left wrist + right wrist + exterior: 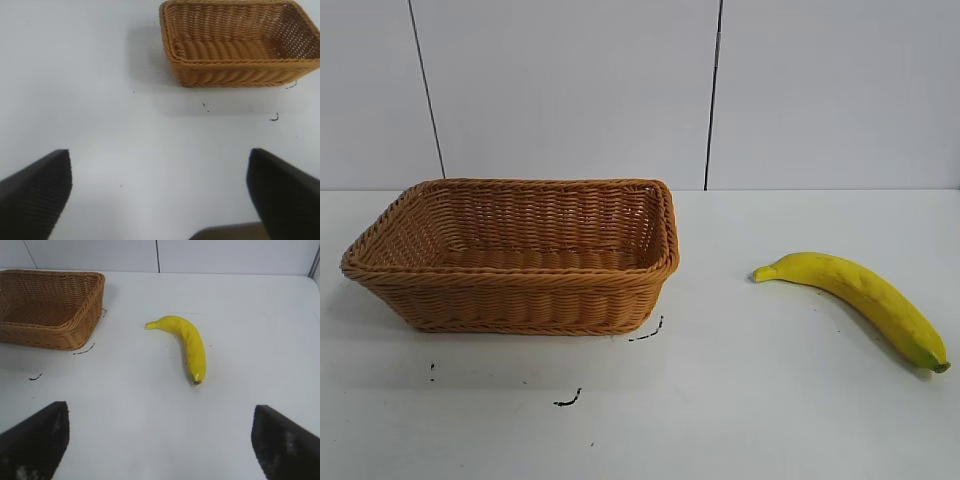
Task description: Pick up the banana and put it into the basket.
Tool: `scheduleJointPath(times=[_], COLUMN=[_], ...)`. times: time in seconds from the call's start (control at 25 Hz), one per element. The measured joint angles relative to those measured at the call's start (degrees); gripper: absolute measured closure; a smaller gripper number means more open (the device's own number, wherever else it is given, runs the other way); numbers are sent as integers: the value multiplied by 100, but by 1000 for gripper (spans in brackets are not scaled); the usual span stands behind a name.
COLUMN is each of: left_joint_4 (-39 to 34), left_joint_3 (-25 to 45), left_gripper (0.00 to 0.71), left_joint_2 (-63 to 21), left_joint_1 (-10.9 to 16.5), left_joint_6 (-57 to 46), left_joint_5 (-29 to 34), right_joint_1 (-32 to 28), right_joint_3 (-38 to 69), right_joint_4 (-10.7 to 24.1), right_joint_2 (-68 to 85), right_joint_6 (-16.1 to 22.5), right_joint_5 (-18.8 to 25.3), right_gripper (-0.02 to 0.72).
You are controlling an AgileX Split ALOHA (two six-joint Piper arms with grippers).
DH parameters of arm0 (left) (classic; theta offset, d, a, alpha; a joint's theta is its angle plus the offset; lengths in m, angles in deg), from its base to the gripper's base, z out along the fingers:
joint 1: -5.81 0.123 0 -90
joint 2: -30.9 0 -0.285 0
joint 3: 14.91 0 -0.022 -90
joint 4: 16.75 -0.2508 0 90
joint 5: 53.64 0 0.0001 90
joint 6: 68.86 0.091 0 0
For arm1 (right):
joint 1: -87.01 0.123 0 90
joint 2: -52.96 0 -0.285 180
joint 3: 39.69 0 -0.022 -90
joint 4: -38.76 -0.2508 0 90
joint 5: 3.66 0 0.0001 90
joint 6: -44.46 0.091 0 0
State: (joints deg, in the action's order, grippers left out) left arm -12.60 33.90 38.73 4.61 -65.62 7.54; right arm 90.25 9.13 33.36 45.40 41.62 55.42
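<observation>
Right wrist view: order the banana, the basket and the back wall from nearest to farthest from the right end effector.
1. Banana, on the table ahead of the open right end effector.
2. Basket, farther, off to one side.
3. Back wall, beyond the table.

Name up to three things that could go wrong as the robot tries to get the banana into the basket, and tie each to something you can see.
1. The banana lies flat on the smooth table, so closing fingers might push it sideways instead of gripping it.
2. It is curved and long; gripped near one end, it may tilt and catch the braided rim of the basket.
3. The right gripper, open and back from the banana, could come down off its narrow body.
</observation>
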Motion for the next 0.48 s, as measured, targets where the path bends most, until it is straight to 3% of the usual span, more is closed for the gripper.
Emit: scheduleJointPath(times=[0.32, 0.48], left_joint_4=[0, 0], left_joint_3=[0, 0], left_gripper=[20, 20], left_joint_2=[0, 0], left_joint_1=[0, 0], left_joint_6=[0, 0], left_joint_5=[0, 0], right_joint_1=[0, 0], right_joint_3=[0, -129], right_joint_4=[11, 28], right_joint_2=[0, -376], right_joint_6=[56, 284], right_joint_5=[-27, -19], right_gripper=[11, 11])
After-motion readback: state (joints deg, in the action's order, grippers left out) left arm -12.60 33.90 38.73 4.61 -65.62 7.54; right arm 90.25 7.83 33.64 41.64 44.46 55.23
